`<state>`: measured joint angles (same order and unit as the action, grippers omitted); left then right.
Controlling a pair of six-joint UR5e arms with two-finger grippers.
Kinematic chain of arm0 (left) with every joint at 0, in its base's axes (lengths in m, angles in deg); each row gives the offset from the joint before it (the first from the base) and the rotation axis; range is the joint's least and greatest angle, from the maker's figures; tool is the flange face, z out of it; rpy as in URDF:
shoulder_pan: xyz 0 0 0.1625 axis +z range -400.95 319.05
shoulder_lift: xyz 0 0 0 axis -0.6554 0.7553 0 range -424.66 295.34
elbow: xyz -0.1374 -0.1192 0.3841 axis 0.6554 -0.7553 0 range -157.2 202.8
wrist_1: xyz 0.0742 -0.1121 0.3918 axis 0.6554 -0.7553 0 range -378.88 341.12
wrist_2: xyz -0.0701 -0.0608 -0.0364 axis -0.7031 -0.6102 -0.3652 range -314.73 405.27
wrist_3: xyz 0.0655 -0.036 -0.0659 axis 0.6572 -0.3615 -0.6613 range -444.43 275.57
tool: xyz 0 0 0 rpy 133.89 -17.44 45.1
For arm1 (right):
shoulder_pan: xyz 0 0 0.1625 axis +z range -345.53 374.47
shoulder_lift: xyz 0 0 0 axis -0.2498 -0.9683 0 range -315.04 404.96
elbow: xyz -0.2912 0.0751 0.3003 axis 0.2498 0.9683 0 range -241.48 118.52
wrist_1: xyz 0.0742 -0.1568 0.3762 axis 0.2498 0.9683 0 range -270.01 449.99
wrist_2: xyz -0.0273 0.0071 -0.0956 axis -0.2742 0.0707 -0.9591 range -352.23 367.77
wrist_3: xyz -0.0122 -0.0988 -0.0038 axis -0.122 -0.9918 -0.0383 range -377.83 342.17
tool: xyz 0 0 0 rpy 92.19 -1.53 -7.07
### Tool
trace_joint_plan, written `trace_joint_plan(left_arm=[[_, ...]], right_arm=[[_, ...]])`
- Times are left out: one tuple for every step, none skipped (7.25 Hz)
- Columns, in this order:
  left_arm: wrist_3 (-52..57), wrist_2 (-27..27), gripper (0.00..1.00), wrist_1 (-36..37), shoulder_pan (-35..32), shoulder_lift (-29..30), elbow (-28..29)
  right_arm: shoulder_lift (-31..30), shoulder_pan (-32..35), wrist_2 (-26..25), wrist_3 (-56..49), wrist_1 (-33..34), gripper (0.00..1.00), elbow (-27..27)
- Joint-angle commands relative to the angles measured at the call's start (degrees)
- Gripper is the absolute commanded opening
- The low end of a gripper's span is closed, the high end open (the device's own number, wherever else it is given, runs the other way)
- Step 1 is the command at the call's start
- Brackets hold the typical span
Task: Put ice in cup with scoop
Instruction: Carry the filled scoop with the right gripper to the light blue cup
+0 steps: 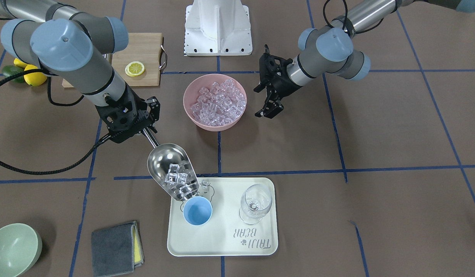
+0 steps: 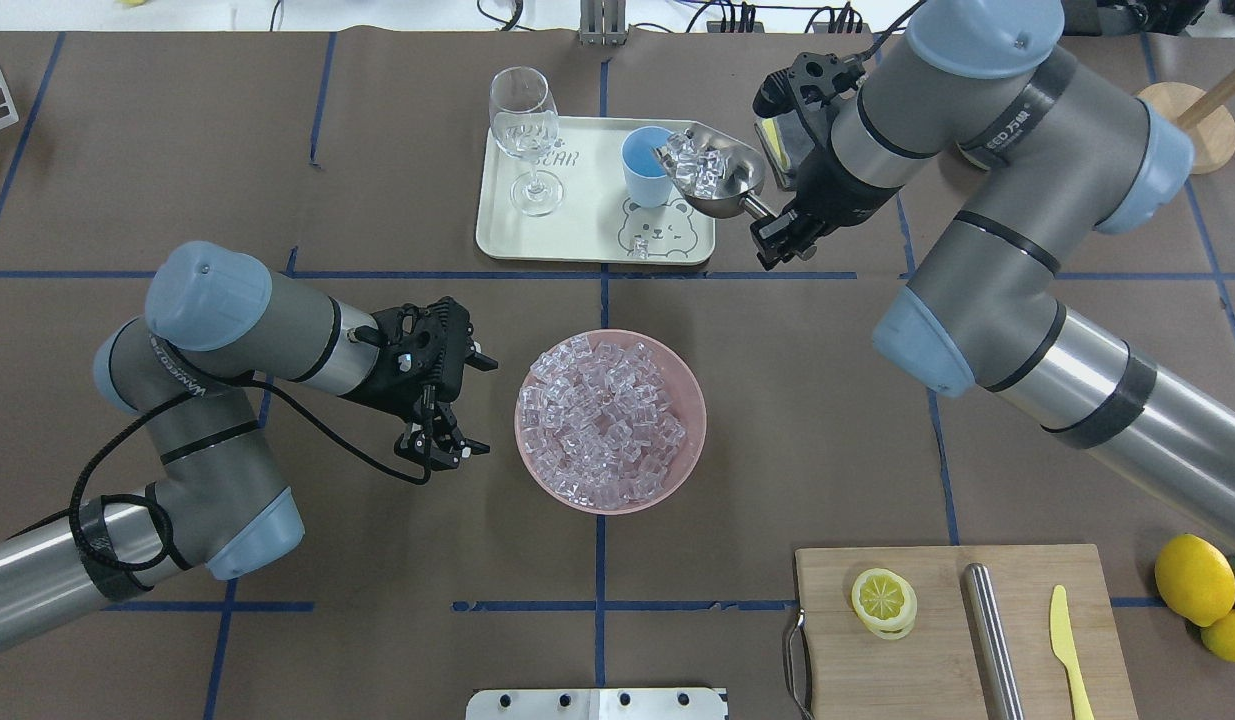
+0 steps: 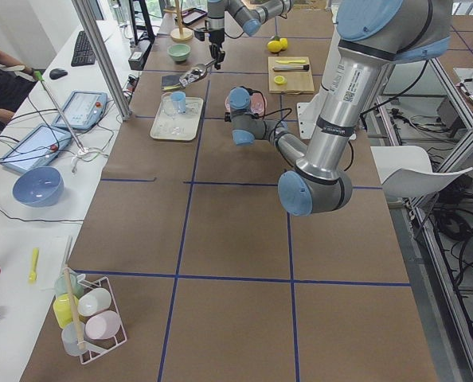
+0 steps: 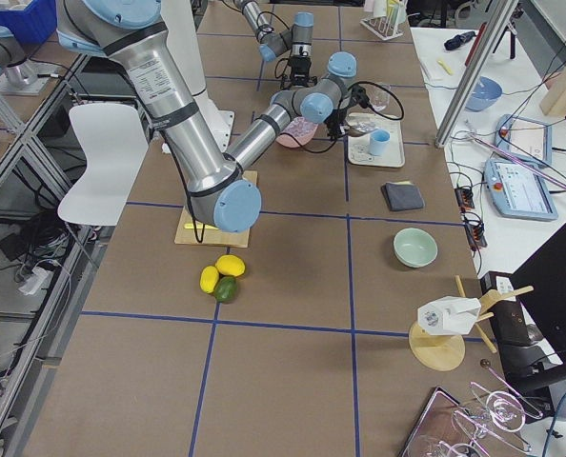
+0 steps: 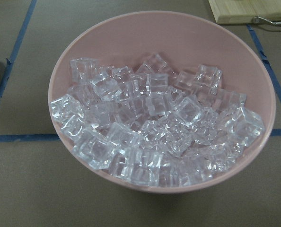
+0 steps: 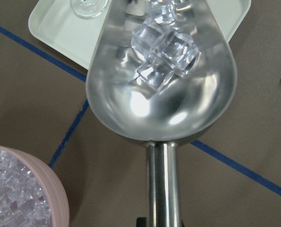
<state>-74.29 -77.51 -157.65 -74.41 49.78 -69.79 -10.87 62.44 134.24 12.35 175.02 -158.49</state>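
Seen from the front, a bowl (image 1: pixel 218 127) of ice (image 1: pixel 218 102) sits at centre, the tray (image 1: pixel 222 246) below it. On the tray, the cup (image 1: pixel 197 211) stands left, a glass (image 1: pixel 255 203) right. The scoop (image 1: pixel 164 161), holding ice, hangs at the cup's upper-left rim.

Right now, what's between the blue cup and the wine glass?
Nothing stands there: just bare tray between the cup and the wine glass. The overhead view shows it best.

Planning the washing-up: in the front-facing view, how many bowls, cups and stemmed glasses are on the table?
Bowls: 2 (pink bowl, pale green bowl)
Cups: 1 (light-blue cup)
Stemmed glasses: 1 (wine glass)
Total: 4
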Motion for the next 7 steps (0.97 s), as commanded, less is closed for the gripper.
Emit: trace_joint_plan(left_arm=[[-0.02,0.0,1.0,-0.01,0.06,0.08,0.04],[-0.02,0.0,1.0,-0.01,-0.03,0.0,-0.05],[-0.02,0.0,1.0,-0.01,-0.03,0.0,0.04],[-0.02,0.08,1.0,-0.1,-0.03,0.0,0.04],[-0.02,0.09,1.0,-0.19,-0.03,-0.09,0.04],[-0.02,0.09,1.0,-0.28,-0.03,-0.09,0.04],[-0.02,0.09,1.0,-0.45,-0.03,-0.18,0.13]], right_arm=[[3.18,0.72,0.17,0.14,0.31,0.0,4.18],[2.93,1.5,0.78,-0.3,0.4,0.0,4.2],[3.36,1.51,1.05,-0.56,1.97,0.0,4.2],[3.54,2.03,2.1,-2.05,3.2,0.0,4.2],[5.63,2.47,2.63,-5.45,7.39,0.0,4.54],[9.05,2.91,2.55,-12.01,15.35,0.0,4.98],[9.86,3.09,2.2,-15.3,18.39,0.0,4.99]])
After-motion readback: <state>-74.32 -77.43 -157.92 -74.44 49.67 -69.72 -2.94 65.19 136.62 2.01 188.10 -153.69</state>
